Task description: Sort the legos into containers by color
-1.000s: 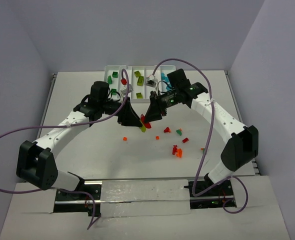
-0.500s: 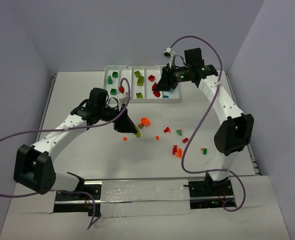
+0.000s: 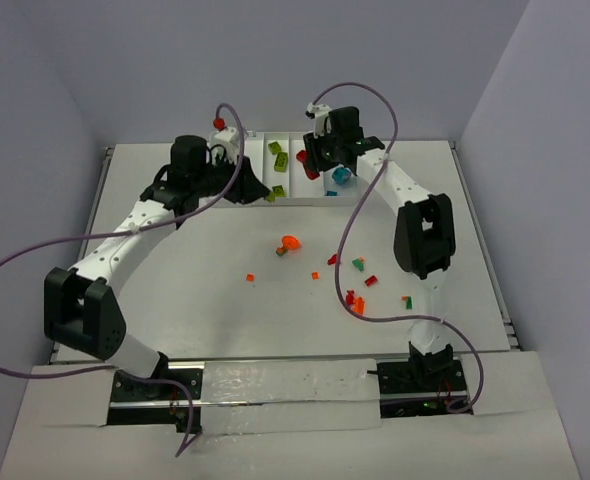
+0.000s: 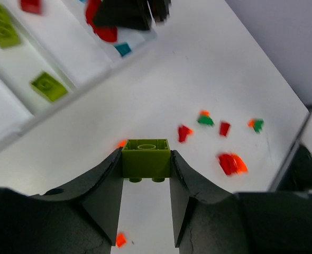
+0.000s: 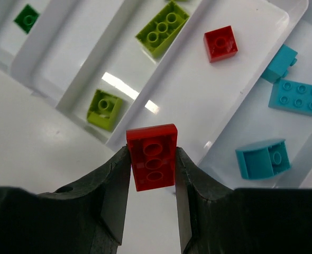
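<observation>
My left gripper point(image 4: 146, 164) is shut on a lime green brick point(image 4: 146, 157), held above the table just in front of the white tray's near rim point(image 4: 66, 100). In the top view this gripper point(image 3: 258, 190) is at the tray's point(image 3: 297, 199) front left. My right gripper point(image 5: 152, 169) is shut on a flat red brick point(image 5: 152, 157), which hangs over the near end of the tray, by the wall point(image 5: 161, 79) between the lime and red compartments. The red compartment holds one red brick point(image 5: 220, 43). Lime bricks point(image 5: 162, 27) lie to its left and teal bricks point(image 5: 299, 98) to its right.
Loose legos lie on the table in front of the tray: an orange round piece point(image 3: 290, 243), a small orange bit point(image 3: 250, 277), a red-orange stack point(image 3: 355, 303) and several red and green bits point(image 3: 358, 264). Both arms reach toward the tray from either side, close together.
Both grippers have left the middle of the table and moved up to the tray, the left with the lime brick, the right with the red one. An orange piece stayed behind.
</observation>
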